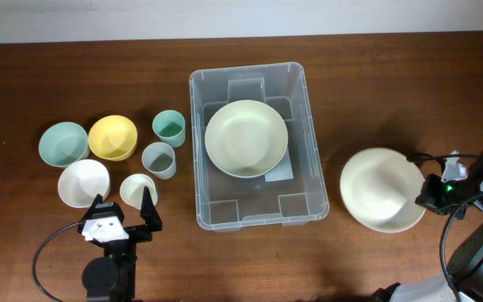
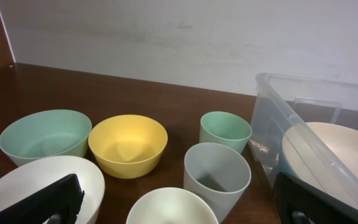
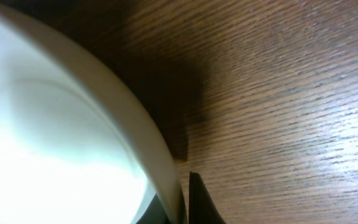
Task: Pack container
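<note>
If starting from overhead, can spot the container (image 1: 240, 208) mid-table with one pale bowl (image 1: 246, 138) already inside. Got the left gripper (image 1: 124, 207) spread wide and empty by the small cream bowl (image 1: 138, 190), and the right gripper (image 1: 430, 195) at the rim of the big white bowl (image 1: 381, 190), off to the container's right.

Moving to the left wrist, can see the container (image 2: 272, 118) at right, with the fingers (image 2: 45, 204) far apart.

On the right wrist, just seeing the big white bowl (image 3: 55, 143) with its rim seemingly pinched between dark fingertips (image 3: 197, 199).

Guessing light, stiffish, slick plastic with flexy walls; would grab the thin rim.
</note>
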{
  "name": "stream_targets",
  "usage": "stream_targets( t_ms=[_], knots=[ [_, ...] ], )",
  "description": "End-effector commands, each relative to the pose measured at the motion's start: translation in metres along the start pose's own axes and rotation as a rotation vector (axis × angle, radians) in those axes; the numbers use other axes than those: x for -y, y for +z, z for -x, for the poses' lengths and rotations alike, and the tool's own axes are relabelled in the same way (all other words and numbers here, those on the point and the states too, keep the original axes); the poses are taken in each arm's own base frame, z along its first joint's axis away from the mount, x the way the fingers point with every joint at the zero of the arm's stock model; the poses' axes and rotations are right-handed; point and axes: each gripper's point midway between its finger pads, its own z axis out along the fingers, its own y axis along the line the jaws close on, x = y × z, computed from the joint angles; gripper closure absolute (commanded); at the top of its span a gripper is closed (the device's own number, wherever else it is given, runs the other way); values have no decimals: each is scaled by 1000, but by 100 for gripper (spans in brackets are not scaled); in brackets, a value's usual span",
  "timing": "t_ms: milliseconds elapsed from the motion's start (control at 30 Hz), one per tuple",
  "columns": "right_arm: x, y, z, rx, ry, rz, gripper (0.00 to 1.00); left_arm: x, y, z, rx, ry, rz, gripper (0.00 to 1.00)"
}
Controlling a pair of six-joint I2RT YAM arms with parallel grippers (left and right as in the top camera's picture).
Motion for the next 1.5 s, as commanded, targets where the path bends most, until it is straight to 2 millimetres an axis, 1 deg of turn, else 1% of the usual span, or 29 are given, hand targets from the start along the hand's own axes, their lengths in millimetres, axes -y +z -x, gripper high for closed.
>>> stream_targets(
  t_ms=[0,33,67,133,200,267,300,333,367,400,433,467,500,533,600,633,667,767,800,867,1000,1033,1067,1100,1133,1200,1333,1400,1467],
  knots=[
    [-2,-13,21,58,-45,1,96,-2,0,-1,3,16,10,0],
    [-6,-19,30,86,-52,17,96,-2,0,-1,3,16,10,0],
    [-12,-31,45,135,-62,44,96,-2,0,-1,3,16,10,1],
    [-25,-62,80,245,-59,94,96,-2,0,-1,3,16,10,0],
    [-34,-91,105,323,-61,122,96,-2,0,-1,3,16,10,1],
    [-51,-137,136,431,-116,135,96,-2,0,-1,3,16,10,0],
    [-56,-149,143,458,-130,132,96,-2,0,-1,3,16,10,0],
    [-65,-168,154,501,-159,127,96,-2,0,-1,3,16,10,1],
    [-69,-177,159,521,-173,125,96,-2,0,-1,3,16,10,0],
    [-88,-199,169,572,-216,134,96,-2,0,-1,3,16,10,1],
    [-103,-211,174,598,-250,153,96,-2,0,-1,3,16,10,1],
    [-126,-223,178,624,-304,180,96,-2,0,-1,3,16,10,0],
    [-143,-228,179,636,-342,196,96,-2,0,-1,3,16,10,1],
    [-171,-231,178,641,-403,220,96,-2,0,-1,3,16,10,0],
    [-209,-227,173,632,-481,254,96,-2,0,-1,3,16,10,0],
    [-246,-216,163,607,-556,289,97,-2,0,-1,3,16,10,0],
    [-273,-205,154,577,-612,312,96,-2,0,-1,3,16,10,0],
    [-318,-174,135,508,-708,290,96,-2,0,-1,3,16,10,0],
    [-335,-158,126,481,-769,261,96,-2,0,-1,3,16,10,0],
    [-357,-132,114,442,-838,197,96,-2,0,-1,3,16,10,0],
    [-380,-100,95,374,-898,170,96,-2,0,-1,3,16,10,0],
    [-383,-95,92,363,-904,171,83,-2,0,-1,3,16,10,0],
    [-386,-91,90,354,-912,173,47,-2,0,-1,3,16,10,0],
    [-388,-88,88,348,-917,174,23,-2,0,-1,3,16,10,0],
    [-389,-88,87,348,-920,176,18,-2,0,-1,3,16,10,1],
    [-391,-89,88,357,-923,178,14,-2,0,-1,3,16,10,0],
    [-395,-97,100,414,-927,162,14,-2,0,-1,3,16,10,1],
    [-383,-109,119,469,-897,60,14,-2,0,-1,3,16,10,0],
    [-364,-128,140,526,-842,-47,14,-2,0,-1,3,16,10,0]
  ],
)
